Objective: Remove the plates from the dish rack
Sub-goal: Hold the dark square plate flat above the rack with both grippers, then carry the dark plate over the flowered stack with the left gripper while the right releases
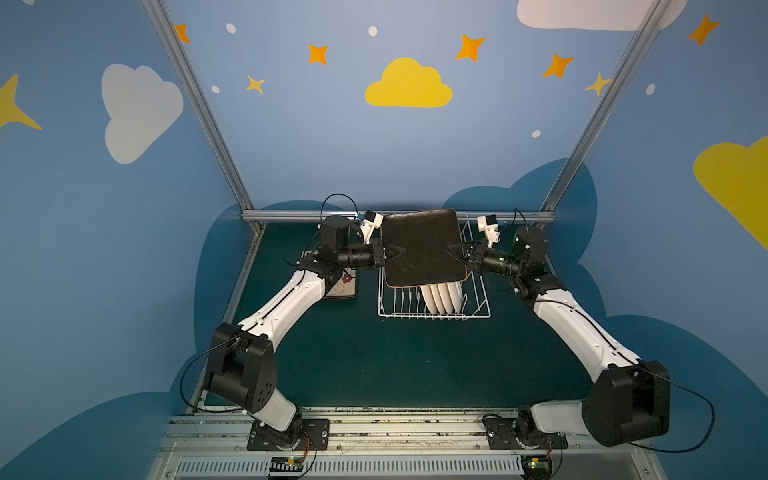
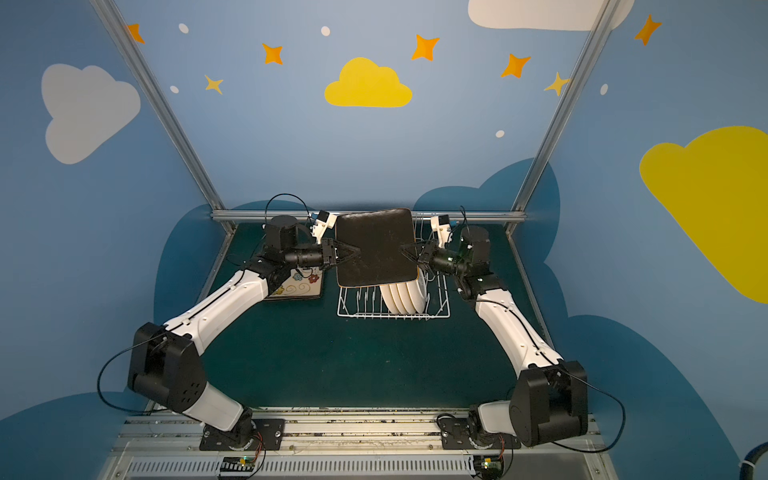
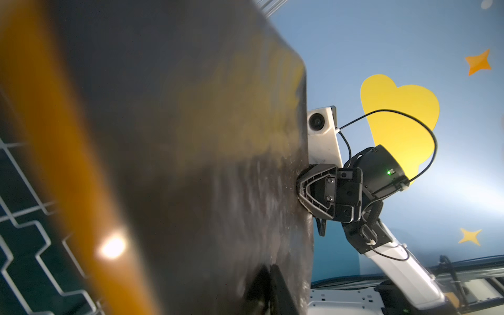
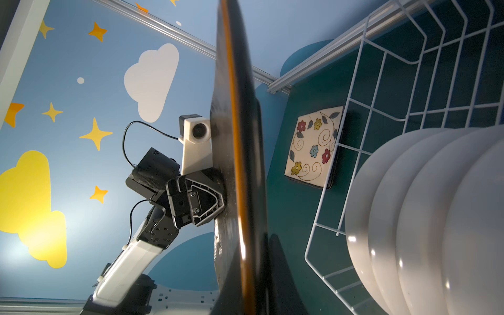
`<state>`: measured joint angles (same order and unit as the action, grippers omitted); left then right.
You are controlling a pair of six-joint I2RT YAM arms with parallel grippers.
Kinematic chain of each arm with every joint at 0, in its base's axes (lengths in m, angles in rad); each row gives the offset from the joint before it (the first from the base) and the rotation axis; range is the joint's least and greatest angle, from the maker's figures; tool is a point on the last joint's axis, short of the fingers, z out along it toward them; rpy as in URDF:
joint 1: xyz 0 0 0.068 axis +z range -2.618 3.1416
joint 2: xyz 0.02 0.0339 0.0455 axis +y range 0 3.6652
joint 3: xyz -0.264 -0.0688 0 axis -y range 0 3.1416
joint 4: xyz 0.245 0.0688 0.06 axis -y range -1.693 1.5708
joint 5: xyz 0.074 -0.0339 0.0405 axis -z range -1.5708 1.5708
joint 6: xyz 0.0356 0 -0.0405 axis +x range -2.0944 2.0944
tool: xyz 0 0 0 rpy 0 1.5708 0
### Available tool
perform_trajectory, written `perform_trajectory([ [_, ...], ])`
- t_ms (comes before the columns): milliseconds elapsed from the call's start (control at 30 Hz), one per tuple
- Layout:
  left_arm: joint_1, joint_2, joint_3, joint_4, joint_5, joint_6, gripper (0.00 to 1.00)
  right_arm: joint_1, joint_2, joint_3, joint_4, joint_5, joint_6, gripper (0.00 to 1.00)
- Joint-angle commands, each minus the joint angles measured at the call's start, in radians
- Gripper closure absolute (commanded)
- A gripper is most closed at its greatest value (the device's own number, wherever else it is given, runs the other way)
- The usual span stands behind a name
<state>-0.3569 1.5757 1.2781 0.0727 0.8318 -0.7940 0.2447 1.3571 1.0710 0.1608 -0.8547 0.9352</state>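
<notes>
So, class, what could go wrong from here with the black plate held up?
The left hand and right hand pinch only the opposite edges of the square plate; uneven arm motion could twist it loose. It hangs over the white plates in the dish rack; a drop might chip them.

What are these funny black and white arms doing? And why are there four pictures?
They are two robot arms with pinchers, called grippers. Two pictures look down from above and are almost alike. The other two come from little cameras on each arm's wrist. The left gripper and the right gripper both pinch one black plate by its sides, holding it upright over the white wire rack. Four white plates stand in the rack. A flowered plate lies on the dark green table beside it.
</notes>
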Motion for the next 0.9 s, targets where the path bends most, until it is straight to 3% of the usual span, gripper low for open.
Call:
perform_trajectory([
  [0, -0.014, 0.004, 0.035, 0.031, 0.003, 0.051, 0.96, 0.006, -0.044, 0.015, 0.076, -0.017, 0.001, 1.00],
  [300, -0.014, 0.000, 0.059, -0.002, -0.019, 0.059, 0.97, 0.007, -0.047, 0.025, 0.012, -0.019, -0.037, 1.00],
  [400, -0.014, -0.008, 0.069, -0.006, -0.032, 0.064, 0.97, 0.005, -0.049, 0.031, -0.008, -0.012, -0.048, 0.96],
  [433, -0.014, -0.011, 0.074, -0.010, -0.034, 0.066, 0.97, 0.006, -0.048, 0.033, -0.014, -0.011, -0.049, 0.92],
  [500, -0.013, -0.015, 0.084, -0.017, -0.041, 0.073, 0.97, 0.006, -0.046, 0.041, -0.036, -0.006, -0.057, 0.73],
  [600, -0.010, -0.031, 0.090, -0.016, -0.058, 0.077, 0.97, 0.005, -0.053, 0.052, -0.082, 0.007, -0.096, 0.60],
  [867, 0.008, -0.026, 0.132, -0.044, -0.042, 0.086, 0.97, 0.005, -0.133, 0.030, -0.153, 0.119, -0.245, 0.36],
])
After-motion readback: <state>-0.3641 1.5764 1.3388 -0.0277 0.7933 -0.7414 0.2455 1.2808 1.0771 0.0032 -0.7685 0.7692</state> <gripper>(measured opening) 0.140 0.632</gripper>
